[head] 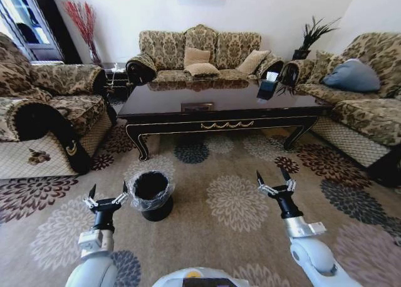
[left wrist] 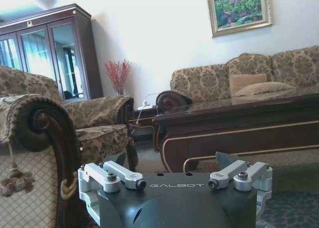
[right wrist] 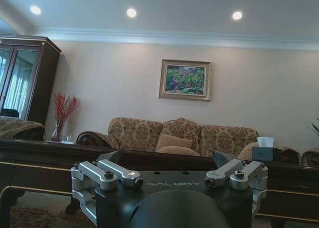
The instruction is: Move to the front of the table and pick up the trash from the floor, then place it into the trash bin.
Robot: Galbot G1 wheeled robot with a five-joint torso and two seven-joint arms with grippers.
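The right end effector, fingers spread, faces the table, a sofa behind it.

- The left gripper was held low and forward on the robot's left side, its fingers spread apart and pointing forward.
- The right gripper was held at about the same height on the right side, fingers likewise apart, holding nothing.

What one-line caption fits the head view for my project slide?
Both open claws, left and right, hover above the carpet, trash bin between them, coffee table ahead.
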